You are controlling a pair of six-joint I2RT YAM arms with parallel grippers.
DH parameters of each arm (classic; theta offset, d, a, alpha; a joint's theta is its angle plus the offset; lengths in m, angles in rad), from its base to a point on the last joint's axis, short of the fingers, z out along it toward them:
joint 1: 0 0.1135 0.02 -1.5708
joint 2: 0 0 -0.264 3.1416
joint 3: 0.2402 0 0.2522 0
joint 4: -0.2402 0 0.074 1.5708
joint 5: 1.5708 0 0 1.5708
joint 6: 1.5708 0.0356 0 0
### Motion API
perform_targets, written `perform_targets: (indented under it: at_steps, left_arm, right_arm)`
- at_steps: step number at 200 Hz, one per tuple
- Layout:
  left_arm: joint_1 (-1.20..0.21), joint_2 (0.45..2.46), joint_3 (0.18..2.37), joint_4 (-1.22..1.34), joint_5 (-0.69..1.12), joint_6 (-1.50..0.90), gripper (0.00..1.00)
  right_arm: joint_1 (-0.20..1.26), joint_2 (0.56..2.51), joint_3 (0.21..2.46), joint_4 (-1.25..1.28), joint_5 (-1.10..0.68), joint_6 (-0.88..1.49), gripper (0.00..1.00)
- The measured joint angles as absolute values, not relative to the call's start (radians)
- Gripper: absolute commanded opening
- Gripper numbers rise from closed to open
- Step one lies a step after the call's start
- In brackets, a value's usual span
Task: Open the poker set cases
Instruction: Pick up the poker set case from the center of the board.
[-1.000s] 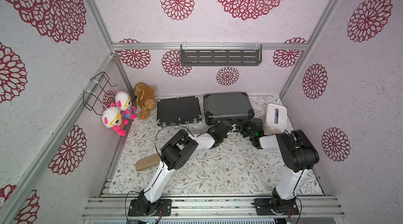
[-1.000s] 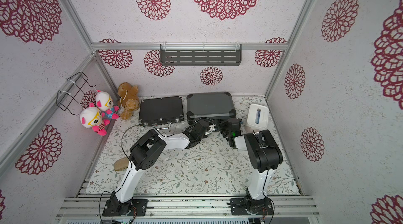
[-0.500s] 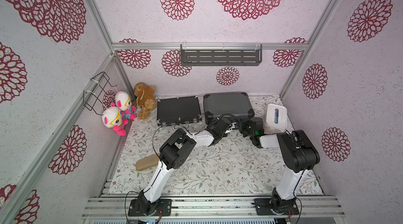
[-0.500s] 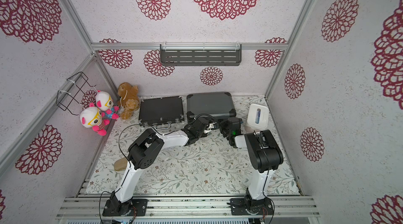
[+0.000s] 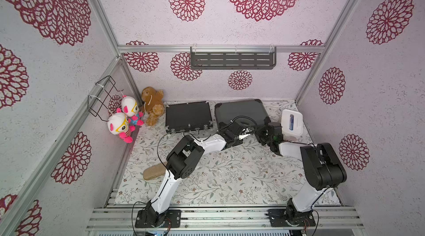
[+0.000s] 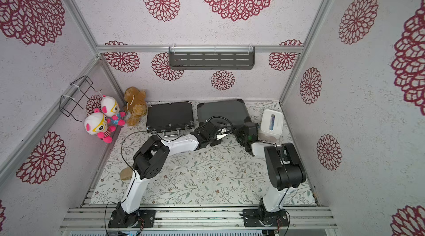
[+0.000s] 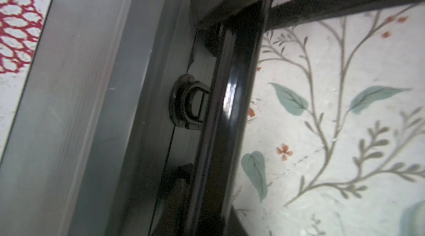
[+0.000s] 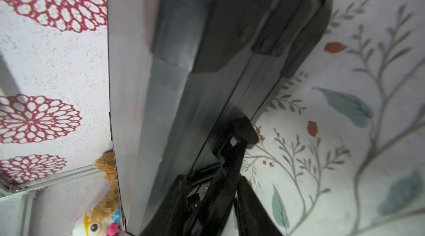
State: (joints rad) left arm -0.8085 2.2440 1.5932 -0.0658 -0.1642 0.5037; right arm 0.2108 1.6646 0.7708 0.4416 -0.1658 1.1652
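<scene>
In both top views the slim black case (image 5: 188, 116) (image 6: 170, 114) lies shut at the back, silver latches and handle facing front. Right of it lies the thicker dark-grey case (image 5: 241, 110) (image 6: 222, 110). My left gripper (image 5: 248, 130) (image 6: 224, 131) is shut at the middle of its front edge. The left wrist view shows that front wall (image 7: 147, 85), a black D-ring (image 7: 188, 101) and the handle bar (image 7: 230, 99) running into my dark jaws. My right gripper (image 5: 261, 131) (image 8: 220, 200) sits just right of it, fingers apart around a black part of the case front (image 8: 241, 129).
A white tissue box (image 5: 291, 124) stands right of the grey case, close to my right wrist. A teddy (image 5: 153, 106) and two dolls (image 5: 122, 123) fill the back left corner under a wire basket (image 5: 103, 95). A tan oblong (image 5: 154, 171) lies by my left arm.
My right gripper's jaws have spread apart at the grey case's front. My left gripper has shifted slightly along that front edge. The grey case has turned a little; the black case lies where it was.
</scene>
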Motion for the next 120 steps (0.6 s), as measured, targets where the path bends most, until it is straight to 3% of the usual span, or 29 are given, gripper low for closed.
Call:
perform_targets:
  at_steps: [66,120]
  left_arm:
    - [-0.793,2.244,1.622,-0.105,-0.086,0.421,0.0]
    - [-0.789,2.264,1.7,-0.21,-0.078,0.341,0.0]
  right_arm:
    - [0.208,1.364,0.711,0.357,-0.145,0.912,0.42]
    - [0.208,1.275,0.544,0.249,-0.083,0.856,0.4]
